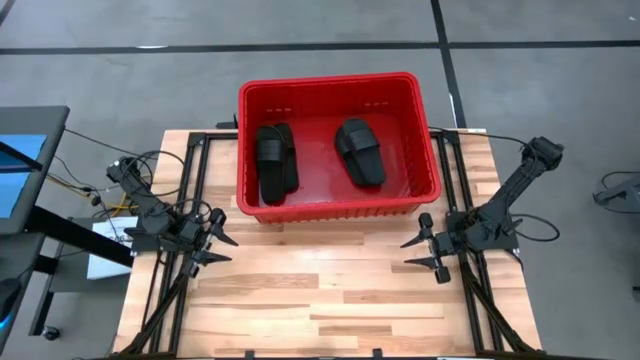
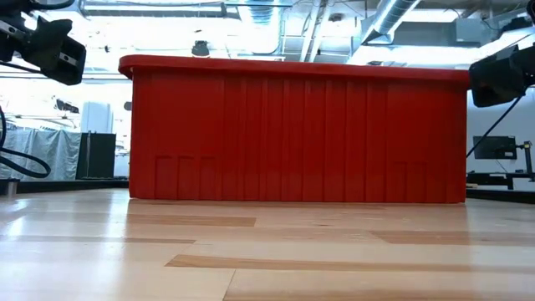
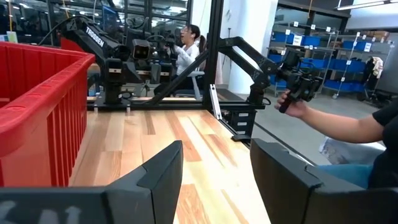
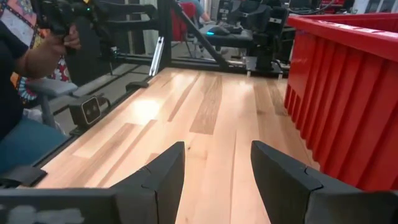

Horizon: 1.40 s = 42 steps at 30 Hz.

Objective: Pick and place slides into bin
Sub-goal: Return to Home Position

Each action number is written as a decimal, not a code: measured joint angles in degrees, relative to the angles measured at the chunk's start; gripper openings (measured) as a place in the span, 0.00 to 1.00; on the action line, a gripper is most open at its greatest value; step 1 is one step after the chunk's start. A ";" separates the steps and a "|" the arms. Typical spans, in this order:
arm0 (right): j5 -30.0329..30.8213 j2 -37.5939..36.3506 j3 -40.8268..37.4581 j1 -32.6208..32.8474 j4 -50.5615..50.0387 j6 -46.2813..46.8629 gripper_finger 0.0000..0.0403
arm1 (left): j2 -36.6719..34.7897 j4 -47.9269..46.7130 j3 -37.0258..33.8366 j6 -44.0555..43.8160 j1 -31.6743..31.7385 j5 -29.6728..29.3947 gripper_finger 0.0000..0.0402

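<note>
The red bin (image 1: 340,200) stands at the far middle of the table; it also fills the low view (image 2: 292,134). Black slides lie on its floor: at the left (image 1: 277,162), seemingly two side by side, and one at the right (image 1: 360,150). My left gripper (image 1: 222,248) is open and empty at the table's left, near the bin's near left corner. My right gripper (image 1: 422,250) is open and empty at the table's right, near the bin's near right corner. Both point toward the table's middle.
Black frame rails (image 1: 180,290) run along both sides of the wooden table. A person's hand (image 3: 292,106) holding a controller shows beyond the table in the left wrist view; another hand (image 4: 50,50) shows in the right wrist view. Bare wood (image 1: 320,290) lies between the grippers.
</note>
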 joint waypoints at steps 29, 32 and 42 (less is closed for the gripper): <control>0.00 0.00 -0.06 0.00 0.04 -0.01 0.44 | 0.00 -0.06 -0.04 2.17 0.00 0.22 0.44; 0.00 0.00 -0.07 0.00 0.04 -0.01 0.44 | 0.00 -0.06 -0.04 2.32 -0.01 0.22 0.44; 0.00 0.00 -0.07 0.00 0.04 -0.01 0.44 | 0.00 -0.09 -0.07 2.30 0.00 0.22 0.44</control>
